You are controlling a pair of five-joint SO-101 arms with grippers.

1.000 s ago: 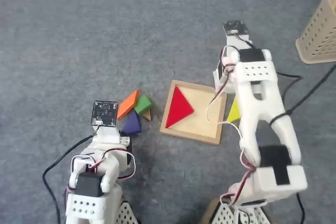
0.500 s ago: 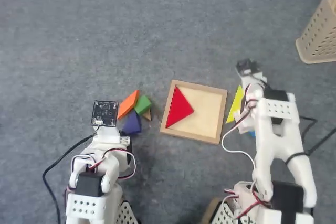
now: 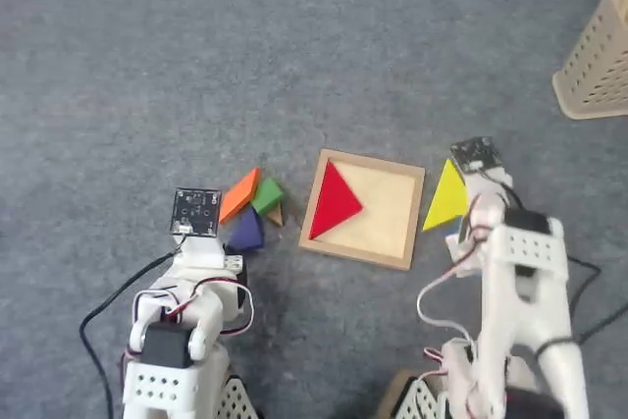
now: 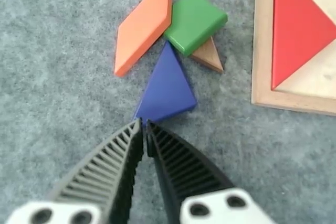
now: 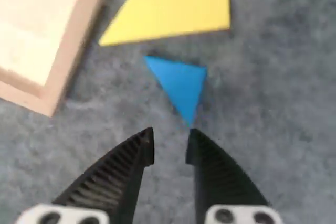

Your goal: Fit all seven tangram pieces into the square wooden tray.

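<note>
1. The left arm (image 3: 186, 331) stands at the near edge of the grey carpeted table (image 3: 147, 76). The right arm (image 3: 520, 282) stands beside it.
2. The left gripper (image 4: 143, 124) hangs low over the carpet. Its ribbed black jaws are drawn together to a thin slit and hold nothing. Its tips lie just at the near corner of the dark blue triangle (image 4: 168, 85).
3. The right gripper (image 5: 169, 132) hovers over the carpet beside the tray. Its jaws are narrowly parted and hold nothing. The near corner of the small light blue triangle (image 5: 181, 85) points at the gap and lies just beside one fingertip.
4. Beyond the dark blue triangle, three pieces cluster together:
   - The orange parallelogram (image 4: 143, 24) and the green square (image 4: 195, 20) lie edge to edge.
   - The small brown triangle (image 4: 209, 56) is tucked partly under the green square's corner.
5. The square wooden tray (image 3: 353, 254) lies flat between the two groups of pieces. It holds one piece, the large red triangle (image 3: 334, 201), which lies against the tray's left side. The rest of the floor is bare wood.
6. The large yellow triangle (image 5: 178, 6) lies on the carpet just outside the tray's right rim, just beyond the light blue triangle.
7. A pale slatted basket (image 3: 594, 56) stands at the far right edge, well apart from the pieces.
</note>
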